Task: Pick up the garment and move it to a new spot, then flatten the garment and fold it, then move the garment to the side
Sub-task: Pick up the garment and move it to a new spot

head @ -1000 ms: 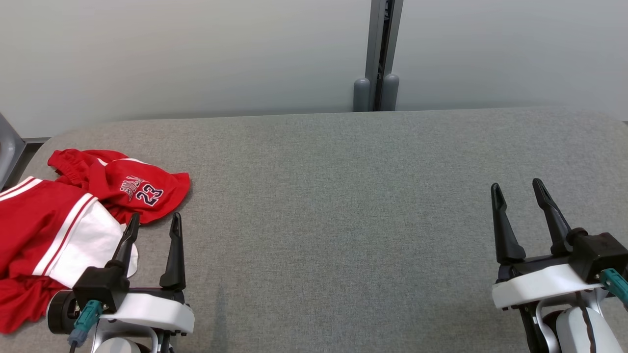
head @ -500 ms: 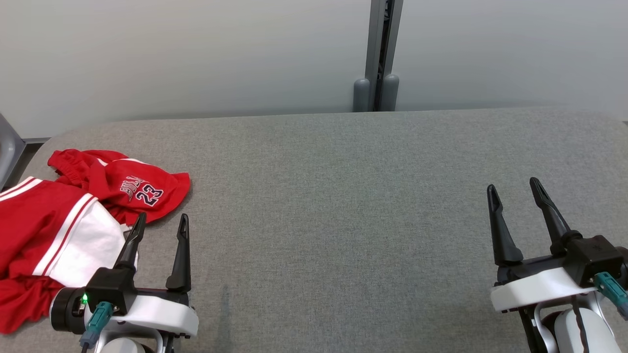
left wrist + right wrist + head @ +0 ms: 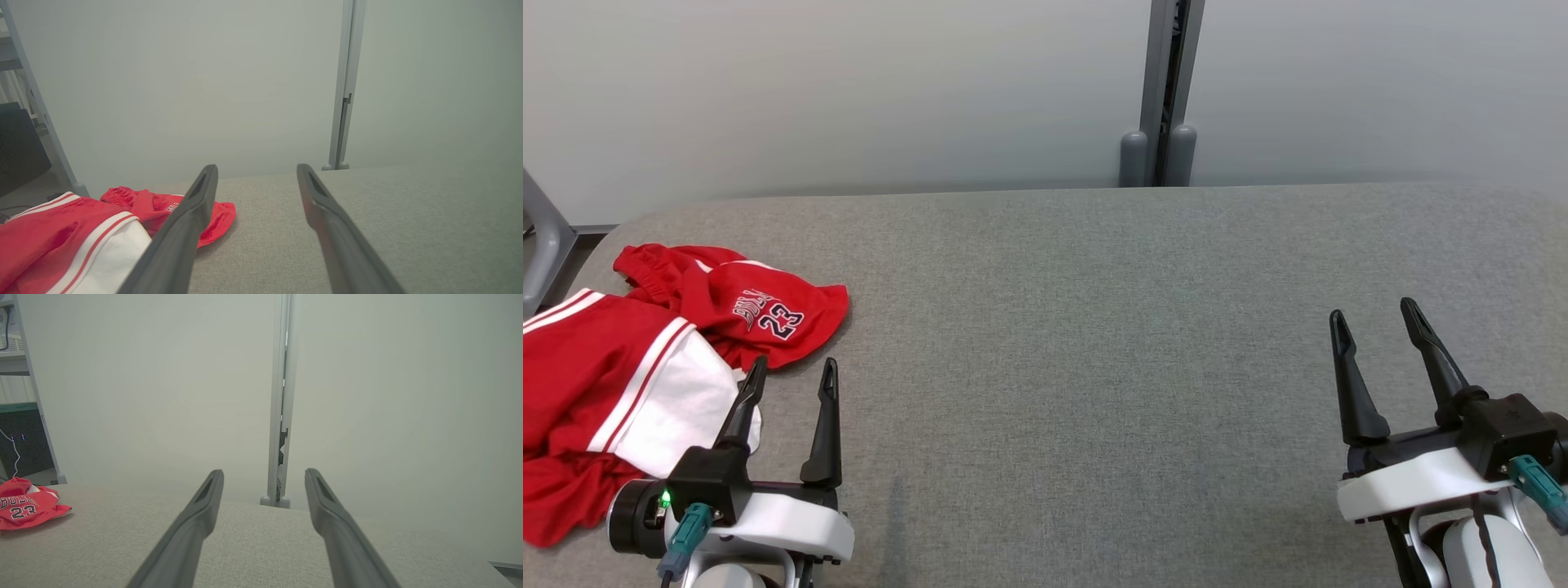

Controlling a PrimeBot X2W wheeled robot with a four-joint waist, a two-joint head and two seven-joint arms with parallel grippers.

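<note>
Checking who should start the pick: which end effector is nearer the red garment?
Left. The left end effector stands open right beside the garment; the right end effector stands open far off to the garment's right, well apart from it.

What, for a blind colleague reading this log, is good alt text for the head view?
A crumpled red and white garment lies at the left end of a grey table. The open left gripper is beside its right edge; the open right gripper is at the lower right.
</note>
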